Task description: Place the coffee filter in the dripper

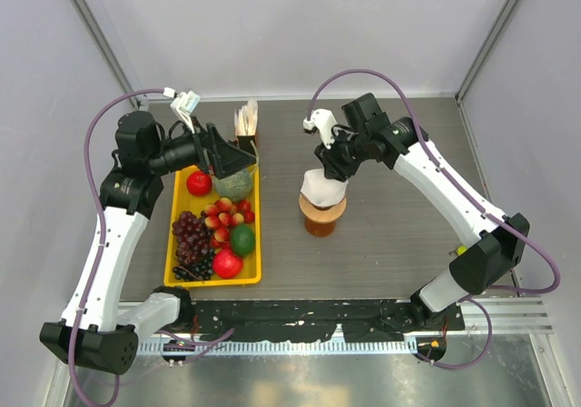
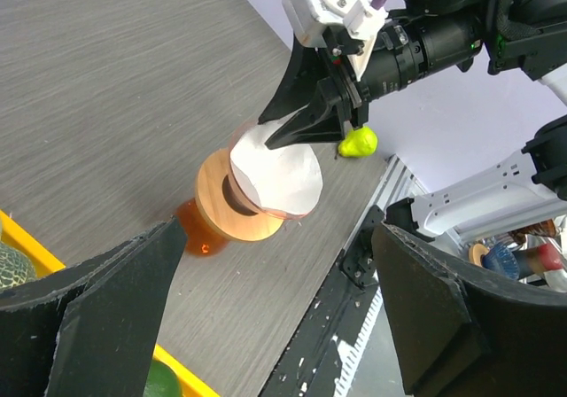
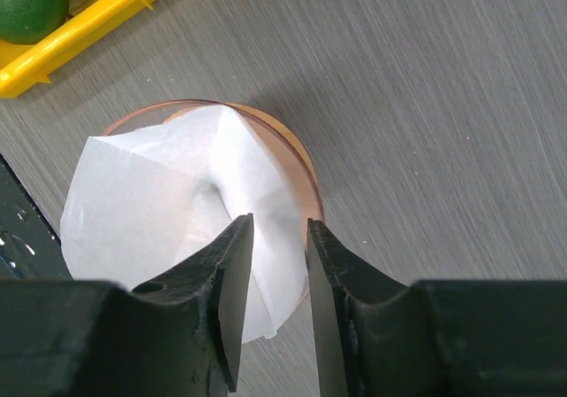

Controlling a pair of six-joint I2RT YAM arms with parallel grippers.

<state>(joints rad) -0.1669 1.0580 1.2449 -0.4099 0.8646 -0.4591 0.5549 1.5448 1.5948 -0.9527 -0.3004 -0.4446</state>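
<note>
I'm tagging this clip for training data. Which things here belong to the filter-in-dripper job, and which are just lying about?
Part of the job:
coffee filter, resting on the dripper
dripper
amber base under the dripper
right gripper, at the filter

Lying about:
yellow tray of fruit
bundle of papers behind the tray
yellow-green object near the table edge

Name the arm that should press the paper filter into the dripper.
Right. The right arm's fingers sit directly above the white paper cone filter resting in the clear tan-collared dripper; the left arm's fingers, wide open, are off by the yellow fruit tray.
</note>
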